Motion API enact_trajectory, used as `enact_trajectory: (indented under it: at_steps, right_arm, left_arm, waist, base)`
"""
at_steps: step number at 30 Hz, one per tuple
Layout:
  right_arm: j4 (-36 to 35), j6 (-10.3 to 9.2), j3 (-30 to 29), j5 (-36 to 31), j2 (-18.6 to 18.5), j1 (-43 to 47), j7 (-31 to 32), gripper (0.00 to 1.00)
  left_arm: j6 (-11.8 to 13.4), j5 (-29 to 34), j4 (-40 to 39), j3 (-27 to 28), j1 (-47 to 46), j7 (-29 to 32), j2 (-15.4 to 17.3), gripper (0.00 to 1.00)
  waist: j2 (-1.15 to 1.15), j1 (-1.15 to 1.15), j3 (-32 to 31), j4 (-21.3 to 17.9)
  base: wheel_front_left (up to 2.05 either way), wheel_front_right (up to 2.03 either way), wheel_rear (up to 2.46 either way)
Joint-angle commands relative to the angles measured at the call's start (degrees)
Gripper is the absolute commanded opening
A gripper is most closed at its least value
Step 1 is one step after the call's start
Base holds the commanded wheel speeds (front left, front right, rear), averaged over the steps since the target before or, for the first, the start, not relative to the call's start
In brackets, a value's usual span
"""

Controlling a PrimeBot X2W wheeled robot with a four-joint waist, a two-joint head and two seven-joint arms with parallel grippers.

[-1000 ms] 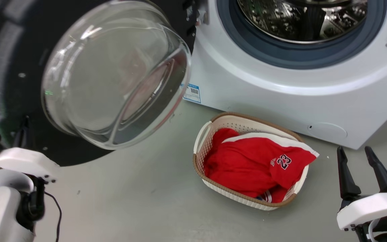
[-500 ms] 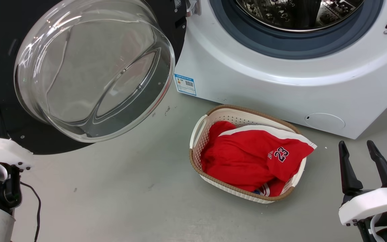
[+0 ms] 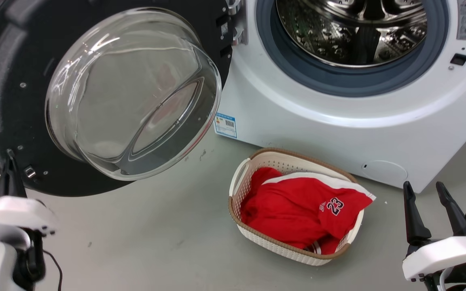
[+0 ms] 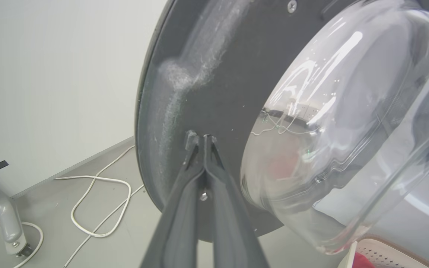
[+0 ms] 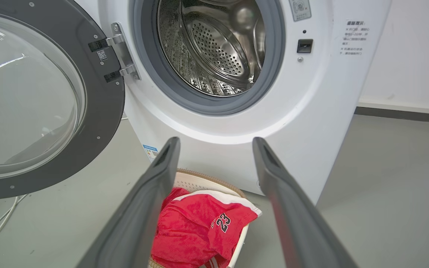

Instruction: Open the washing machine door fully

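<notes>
The washing machine door is black with a bulging clear glass bowl and stands swung out to the left of the white machine, baring the steel drum mouth. My left gripper is shut with nothing between its fingers. In the left wrist view its tips sit against the door's black inner face near the lower rim. My right gripper hangs open at the lower right, away from the door. Its fingers point at the machine's front.
A white woven basket holding a red jersey sits on the grey floor in front of the machine. White cable and a grey stand foot lie on the floor behind the door, by the wall.
The head camera has swayed, shifting the whole picture. The left gripper stays at the door's lower left inner face, and the right gripper holds its pose.
</notes>
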Motion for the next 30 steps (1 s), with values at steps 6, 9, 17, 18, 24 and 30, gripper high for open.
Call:
enact_trajectory:
  at_steps: [6, 9, 17, 18, 24, 30]
  right_arm:
    - [1.17, -0.01, -0.28, 0.55, 0.78, 1.84, -1.4, 1.0]
    - [1.54, -0.01, -0.2, 0.63, 0.99, 2.62, -1.61, 1.0]
    - [1.52, -0.01, 0.0, 0.6, 1.22, 3.35, -2.32, 1.0]
    - [1.45, -0.01, -0.01, 0.55, 1.23, 3.4, -2.34, 1.0]
    - [1.1, -0.01, 0.65, 0.17, 1.27, 3.46, -2.17, 1.0]
    - [0.62, -0.01, 1.51, -0.27, 1.27, 3.66, -1.85, 1.0]
  left_arm:
    - [4.69, 1.76, -11.9, -1.1, 10.84, 0.21, -1.51, 0.0]
    - [6.66, 2.38, -16.86, -2.18, 15.01, 1.04, -2.32, 0.0]
    - [10.97, 4.34, -25.24, -4.56, 21.35, 2.67, -3.11, 1.0]
    - [11.23, 4.73, -26.0, -5.13, 21.65, 3.05, -3.02, 1.0]
    - [12.14, 7.41, -29.52, -9.04, 21.71, 4.95, -3.41, 1.0]
    - [9.74, 7.95, -28.74, -11.66, 18.87, 4.91, -4.12, 1.0]
  waist:
    - [0.0, 0.0, -4.21, -0.02]
    - [0.0, 0.0, -5.57, -0.18]
    - [0.0, 0.0, -7.3, -1.46]
    - [0.0, 0.0, -7.35, -1.69]
    - [0.0, 0.0, -7.56, -4.41]
    - [0.0, 0.0, -7.47, -9.96]
  base:
    - [0.0, 0.0, 0.0]
    - [0.0, 0.0, 0.0]
    - [0.0, 0.0, 0.0]
    - [0.0, 0.0, 0.0]
    - [0.0, 0.0, 0.0]
    - [0.0, 0.0, 0.0]
